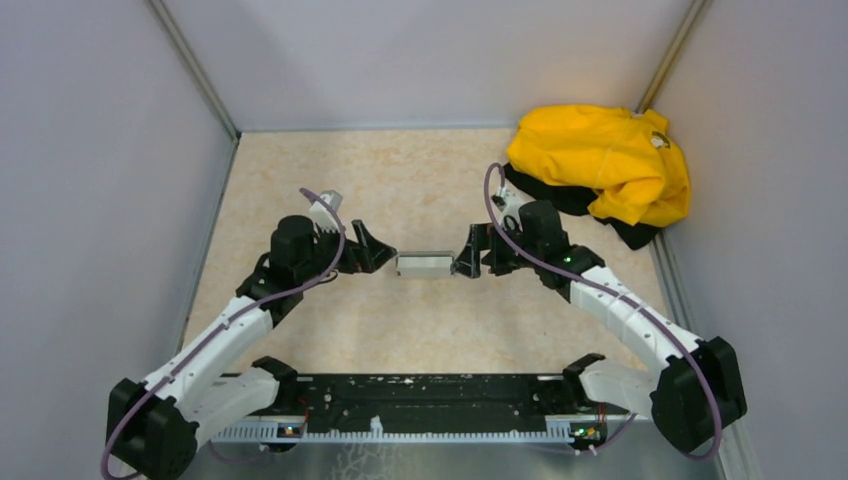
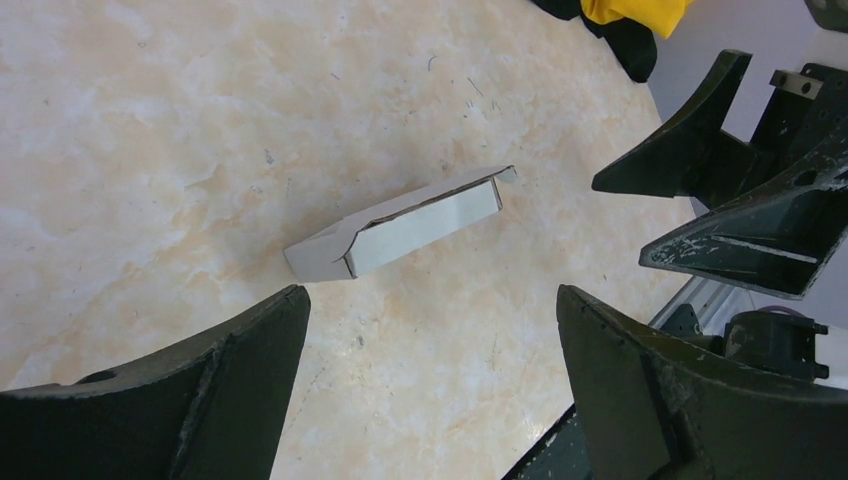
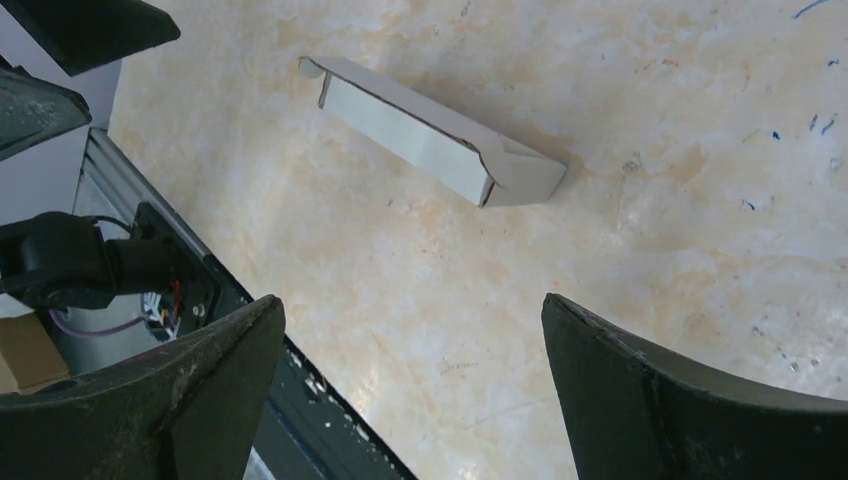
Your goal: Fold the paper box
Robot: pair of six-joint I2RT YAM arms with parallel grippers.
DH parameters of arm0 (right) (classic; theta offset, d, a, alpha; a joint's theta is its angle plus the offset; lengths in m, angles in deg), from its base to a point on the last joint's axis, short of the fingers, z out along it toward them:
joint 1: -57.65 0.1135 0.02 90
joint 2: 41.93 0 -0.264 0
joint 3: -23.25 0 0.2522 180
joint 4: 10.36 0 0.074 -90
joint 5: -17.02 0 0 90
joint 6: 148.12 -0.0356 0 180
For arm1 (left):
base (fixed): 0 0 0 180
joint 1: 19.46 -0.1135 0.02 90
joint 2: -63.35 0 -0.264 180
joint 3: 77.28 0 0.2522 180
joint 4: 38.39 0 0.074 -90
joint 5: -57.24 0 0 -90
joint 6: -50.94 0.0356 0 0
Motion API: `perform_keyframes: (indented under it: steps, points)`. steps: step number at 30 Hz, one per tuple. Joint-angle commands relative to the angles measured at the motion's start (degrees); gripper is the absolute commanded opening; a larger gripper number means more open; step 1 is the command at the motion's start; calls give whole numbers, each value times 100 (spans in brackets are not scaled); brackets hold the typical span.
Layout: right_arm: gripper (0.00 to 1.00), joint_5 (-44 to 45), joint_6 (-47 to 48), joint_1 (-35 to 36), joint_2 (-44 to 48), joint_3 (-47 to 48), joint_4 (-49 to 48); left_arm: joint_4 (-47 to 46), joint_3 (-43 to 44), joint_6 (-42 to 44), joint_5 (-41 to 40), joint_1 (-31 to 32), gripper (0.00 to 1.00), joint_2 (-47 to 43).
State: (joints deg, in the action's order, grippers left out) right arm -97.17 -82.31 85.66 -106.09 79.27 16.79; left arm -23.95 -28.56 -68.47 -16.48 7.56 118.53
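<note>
The paper box [image 1: 424,264] lies flat on the table [image 1: 420,175], folded shut into a long narrow shape. Only its lower long edges are down on the marbled surface, and a small tab sticks out at one end.

The left gripper [image 1: 381,256] sits just beside the box's left end, its jaws spread wide and holding nothing. The right gripper [image 1: 466,259] faces it from the box's right end, equally wide and also empty. From above, the right fingertips seem to meet the box's end, but that may only be the angle. In both wrist views the box lies out ahead of the fingers, clear of them, with bare table showing all around it.

Beyond the box, the surface runs open to the back wall [image 1: 420,60]. On the near side of the box there is another open strip, ending at the black rail [image 1: 430,398] along the table's front edge. A yellow garment [image 1: 600,165] is heaped in the far right corner, well apart from the box and behind the right arm. Grey side walls close in the table to the left and right of the box.
</note>
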Motion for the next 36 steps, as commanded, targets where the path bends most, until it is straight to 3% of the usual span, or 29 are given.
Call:
perform_keyframes:
  steps: [1,9,19,27,34,36]
  points:
    - [99,244,140,21,529,508,760,607,200,31,76,32,99,-372]
    - [99,162,-251,-59,1021,773,1435,1393,386,145,71,32,99,-970]
    - [99,327,-712,-59,2304,-62,897,1394,150,-352,-178,35,99,-1758]
    - [99,129,-502,-59,1968,1,705,1569,193,-468,-350,35,99,-1837]
    - [98,823,506,-16,1364,513,893,1329,532,28,-913,39,99,-1472]
    - [93,1197,763,83,1276,528,838,1059,490,252,-1299,37,99,-1529]
